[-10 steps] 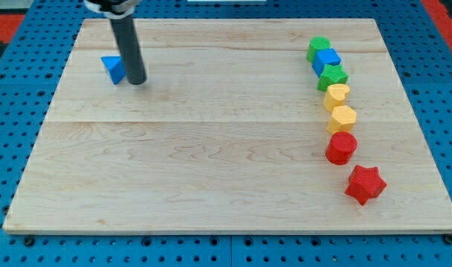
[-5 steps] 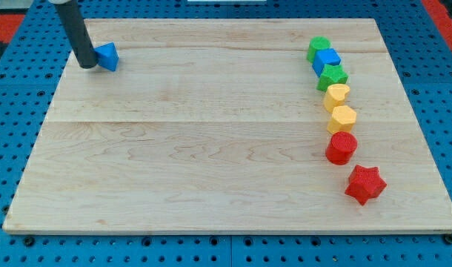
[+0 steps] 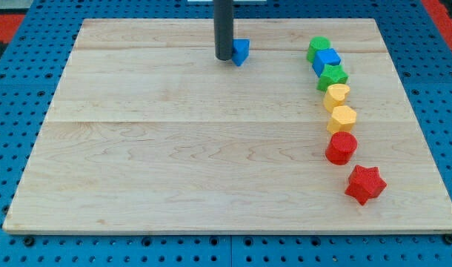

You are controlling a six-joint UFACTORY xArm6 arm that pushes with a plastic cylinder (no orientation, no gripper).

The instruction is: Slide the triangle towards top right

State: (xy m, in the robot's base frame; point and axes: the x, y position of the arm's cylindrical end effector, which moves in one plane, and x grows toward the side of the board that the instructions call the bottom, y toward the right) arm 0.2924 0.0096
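Eight blocks on the wooden worktop (image 3: 174, 163), with my tip (image 3: 224, 57) set against the blue triangle (image 3: 241, 51).

Camera view: I carry no claw, only a straight dark rod, so nothing opens, closes or grips. The rod's end stands on the board touching the triangle's side toward the view's left. The triangle sits near the view's top, a little right of centre, well apart from the column at the right: green block (image 3: 318, 47), blue cube (image 3: 328, 59), green star (image 3: 333, 76), two yellow blocks (image 3: 336, 96) (image 3: 342, 117), red cylinder (image 3: 341, 147), red star (image 3: 365, 185). I judge the triangle light, rigid and quick to slide or spin. It cannot be gripped; I should press squarely on its left face, not a corner.
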